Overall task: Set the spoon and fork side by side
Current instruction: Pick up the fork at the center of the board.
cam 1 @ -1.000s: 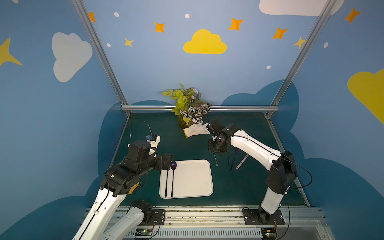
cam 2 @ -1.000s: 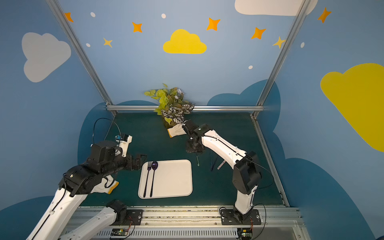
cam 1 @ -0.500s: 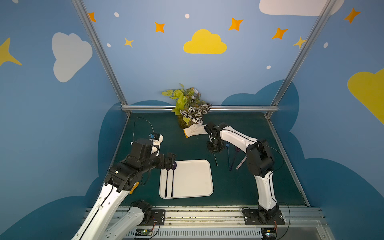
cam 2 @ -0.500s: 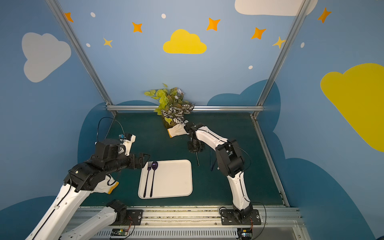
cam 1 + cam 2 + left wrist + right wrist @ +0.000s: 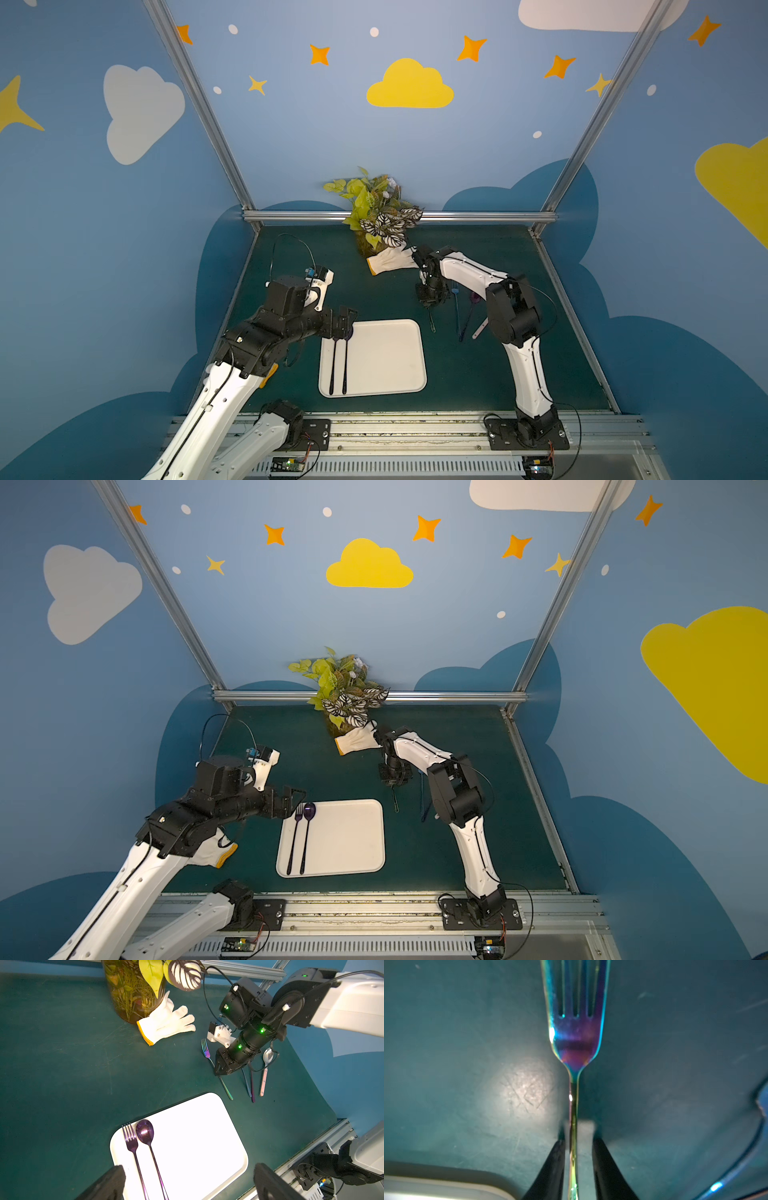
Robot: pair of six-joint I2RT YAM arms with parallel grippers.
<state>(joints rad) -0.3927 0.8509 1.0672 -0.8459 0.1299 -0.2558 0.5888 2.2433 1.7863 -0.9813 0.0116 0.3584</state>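
Fork [image 5: 294, 837] and spoon [image 5: 306, 831] lay side by side along the white tray's [image 5: 349, 854] nine o'clock edge, with their handle ends cut off in the left wrist view. Left fingers [image 5: 112, 1182] hung wide apart by their heads. Up at two o'clock, right fingers [image 5: 555, 1167], blurred, straddled a rainbow fork [image 5: 576, 1039] on the desk [image 5: 291, 771], a narrow gap showing. The right arm [image 5: 419, 750] half-hid the other cutlery [image 5: 263, 1082].

Potted plant [image 5: 380, 216] at back edge of green mat [image 5: 374, 299]; white glove [image 5: 388, 261] leaning against its vase

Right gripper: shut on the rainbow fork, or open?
Open. Right gripper straddles the rainbow fork handle; a gap shows beside one finger.
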